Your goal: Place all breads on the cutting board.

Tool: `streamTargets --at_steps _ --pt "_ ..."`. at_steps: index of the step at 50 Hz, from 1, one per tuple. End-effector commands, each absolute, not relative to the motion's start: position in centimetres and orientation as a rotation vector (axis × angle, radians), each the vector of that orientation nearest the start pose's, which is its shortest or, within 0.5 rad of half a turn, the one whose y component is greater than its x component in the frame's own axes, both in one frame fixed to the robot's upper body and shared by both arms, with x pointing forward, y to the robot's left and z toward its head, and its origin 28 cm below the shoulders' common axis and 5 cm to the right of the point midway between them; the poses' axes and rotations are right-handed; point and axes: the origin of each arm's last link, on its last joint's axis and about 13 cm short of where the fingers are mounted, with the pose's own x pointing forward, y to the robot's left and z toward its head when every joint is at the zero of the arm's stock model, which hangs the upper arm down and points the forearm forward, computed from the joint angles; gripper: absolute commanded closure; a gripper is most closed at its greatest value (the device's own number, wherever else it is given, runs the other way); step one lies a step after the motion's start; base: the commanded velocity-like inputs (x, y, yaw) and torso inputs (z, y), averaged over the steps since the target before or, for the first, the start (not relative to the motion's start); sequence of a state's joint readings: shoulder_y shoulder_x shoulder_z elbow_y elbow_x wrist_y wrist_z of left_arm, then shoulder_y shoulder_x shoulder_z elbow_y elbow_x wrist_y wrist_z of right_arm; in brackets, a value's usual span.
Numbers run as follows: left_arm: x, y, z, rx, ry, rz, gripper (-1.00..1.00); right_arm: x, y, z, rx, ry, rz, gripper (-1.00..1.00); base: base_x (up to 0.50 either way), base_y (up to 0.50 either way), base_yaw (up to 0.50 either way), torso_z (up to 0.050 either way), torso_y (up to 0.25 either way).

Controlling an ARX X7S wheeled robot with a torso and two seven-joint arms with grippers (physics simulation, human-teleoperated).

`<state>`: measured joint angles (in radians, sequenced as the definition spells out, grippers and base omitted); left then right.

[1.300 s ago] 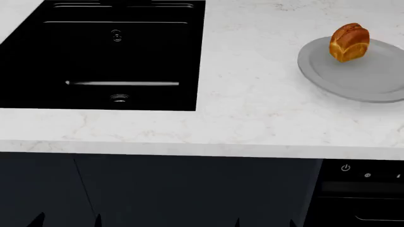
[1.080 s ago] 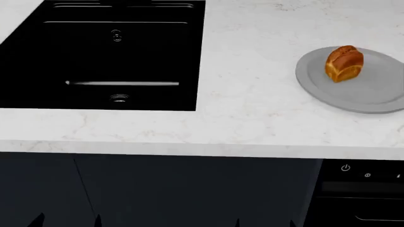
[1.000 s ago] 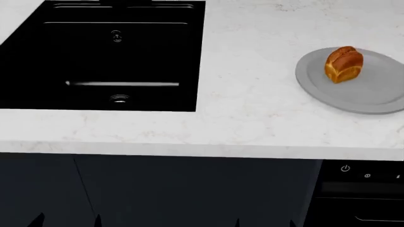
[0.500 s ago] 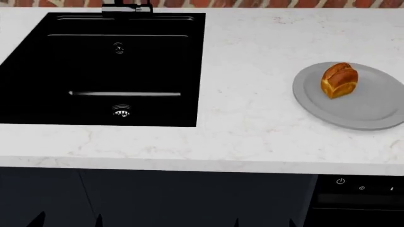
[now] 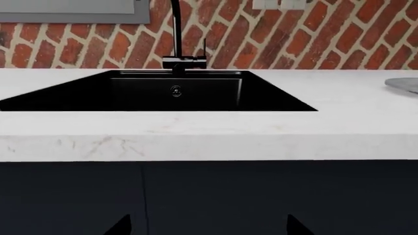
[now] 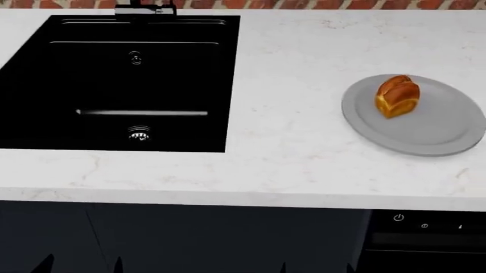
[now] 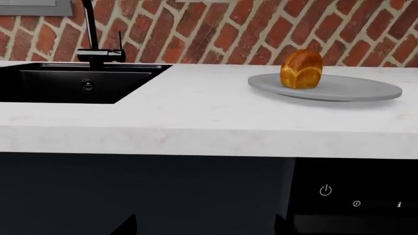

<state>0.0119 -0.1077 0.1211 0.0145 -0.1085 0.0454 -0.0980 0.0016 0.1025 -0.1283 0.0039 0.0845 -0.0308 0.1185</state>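
Sitting upright: mini loaf on grey plate.

Kitchen, black sink with tap, marble counter, brick backsplash

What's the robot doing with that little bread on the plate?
Nothing is holding the bread right now. The mini loaf stands upright on the round grey plate, on the white counter beside the black sink. Both arms are down low in front of the cabinets; only dark fingertips peek in at the picture edges, so whether the grippers are open cannot be told. No cutting board or second bread is in view, so the job has not really started.
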Motion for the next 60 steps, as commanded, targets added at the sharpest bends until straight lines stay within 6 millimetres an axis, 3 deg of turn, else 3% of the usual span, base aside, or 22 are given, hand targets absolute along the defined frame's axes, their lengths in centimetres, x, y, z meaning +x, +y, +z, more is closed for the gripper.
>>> streamTargets --at_steps 1,46,54,58,60 --pt "20.7 20.5 1.6 -0.006 -0.041 -0.024 -1.00 21.0 -9.6 1.3 -0.021 -0.014 0.010 -1.00 0.00 -0.42 0.00 0.000 0.000" --pt "20.8 20.5 1.5 -0.004 -0.039 -0.013 -1.00 21.0 -9.6 1.3 -0.022 -0.013 0.009 -1.00 0.00 -0.41 0.00 0.000 0.000" --pt "20.8 20.6 1.5 -0.013 -0.037 -0.003 -1.00 20.9 -9.3 1.3 -0.042 -0.015 0.025 -1.00 0.00 -0.05 0.00 0.000 0.000" --pt "20.7 20.6 1.7 0.000 -0.037 0.009 -1.00 20.9 -9.5 1.6 -0.033 -0.007 0.001 -1.00 0.00 0.00 0.00 0.000 0.000" --pt "20.6 20.5 2.1 0.004 -0.031 0.002 -1.00 21.1 -9.6 3.1 -0.033 -0.029 -0.002 -1.00 0.00 0.00 0.00 0.000 0.000"
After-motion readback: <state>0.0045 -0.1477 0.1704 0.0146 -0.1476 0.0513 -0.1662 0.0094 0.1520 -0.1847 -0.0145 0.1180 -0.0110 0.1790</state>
